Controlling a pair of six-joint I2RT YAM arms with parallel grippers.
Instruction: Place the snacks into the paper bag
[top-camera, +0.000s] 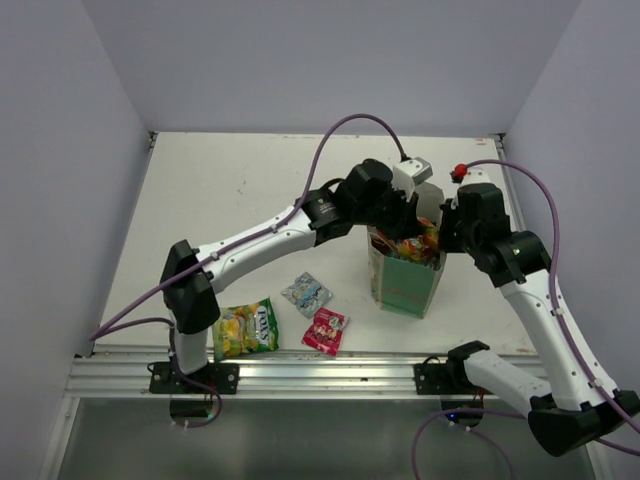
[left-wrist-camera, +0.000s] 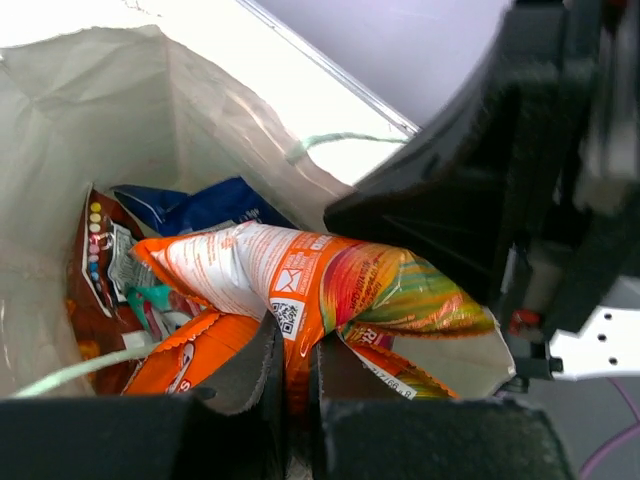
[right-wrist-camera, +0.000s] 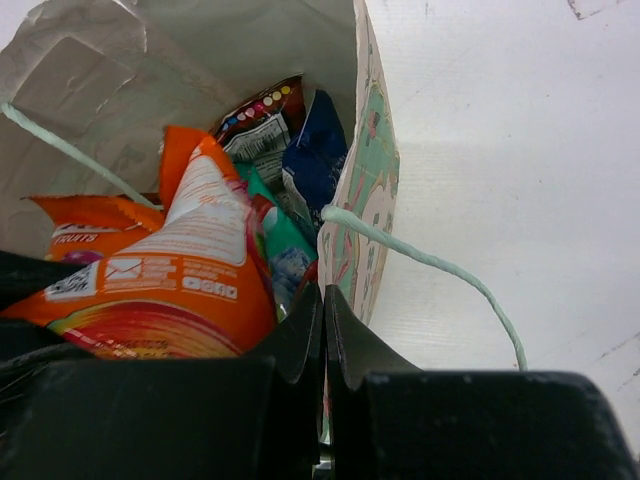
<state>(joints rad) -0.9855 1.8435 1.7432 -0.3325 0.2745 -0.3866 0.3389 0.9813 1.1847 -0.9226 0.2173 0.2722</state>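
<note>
The paper bag (top-camera: 405, 285) stands upright at mid-right of the table, with several snacks inside. My left gripper (left-wrist-camera: 292, 370) is over the bag's mouth, shut on an orange packet (left-wrist-camera: 330, 280) that lies across the top of the pile. Under it are another orange packet (left-wrist-camera: 175, 365), a blue one (left-wrist-camera: 215, 205) and a dark red one (left-wrist-camera: 88, 270). My right gripper (right-wrist-camera: 323, 310) is shut on the bag's printed side wall (right-wrist-camera: 372, 190) at its rim. On the table lie a yellow-green packet (top-camera: 245, 328), a silvery packet (top-camera: 306, 294) and a pink packet (top-camera: 325, 331).
A pale green string handle (right-wrist-camera: 430, 262) hangs outside the bag's wall. The other handle (left-wrist-camera: 60, 372) loops inside the bag. The three loose packets lie near the table's front edge (top-camera: 300, 352), left of the bag. Both arms crowd the bag's top.
</note>
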